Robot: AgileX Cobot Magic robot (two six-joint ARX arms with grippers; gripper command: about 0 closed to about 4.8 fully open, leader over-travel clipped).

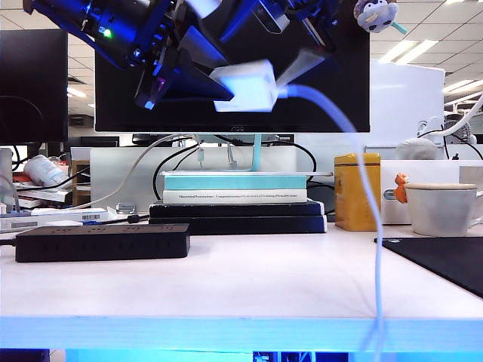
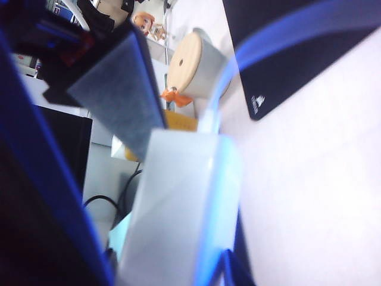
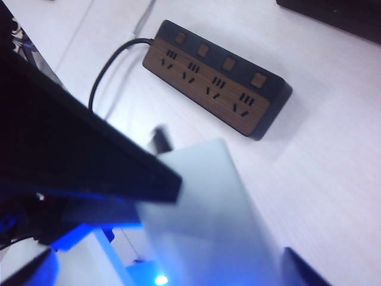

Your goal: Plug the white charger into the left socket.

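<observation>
The white charger (image 1: 243,87) hangs high above the table in front of the monitor, and its thin cable (image 1: 364,177) drops to the table edge. My left gripper (image 1: 216,84) comes in from the left and is shut on the charger (image 2: 184,202) across its sides. My right gripper (image 1: 290,72) reaches in from the right, its jaws open and standing wide on either side of the charger (image 3: 208,202). A dark prong (image 3: 159,138) sticks out of the block. The black power strip (image 1: 102,241) lies on the table at the left, well below. Its wood-coloured face (image 3: 217,80) shows several outlets, and the left socket (image 3: 171,56) is the one nearest the cord.
Books (image 1: 235,197) are stacked under a monitor (image 1: 151,113) behind the strip. A yellow tin (image 1: 357,190) and a lidded cup (image 1: 441,207) stand at the right rear. A black mat (image 1: 445,260) covers the right part of the table. The strip's black cord (image 3: 113,62) curls off its end.
</observation>
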